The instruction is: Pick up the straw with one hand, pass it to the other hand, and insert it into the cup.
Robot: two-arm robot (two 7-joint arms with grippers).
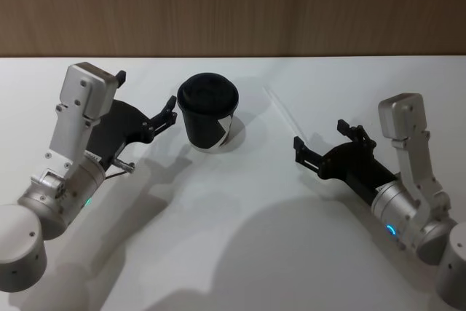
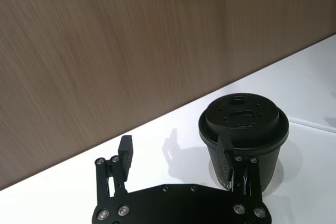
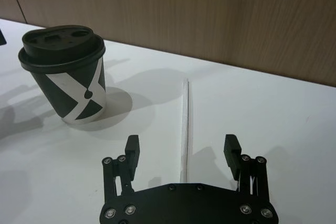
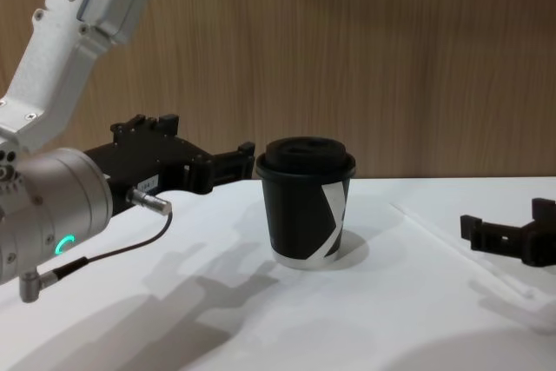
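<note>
The right gripper [image 3: 181,144], black fingers on a silver wrist, has its fingers spread wide apart; the long, thin white plastic straw [image 3: 184,124] lies flat on the white table [image 3: 273,114], its near end in the gap between those fingers, touching neither; the left gripper [image 2: 174,145] is likewise spread apart, one fingertip just beside the small black lidded paper cup [image 2: 242,129], which stands upright.

Cup [image 1: 209,111] on table [image 1: 218,238], left gripper [image 1: 146,91] just left, straw [image 3: 184,129] lying right, right gripper [image 1: 319,134] before straw.
</note>
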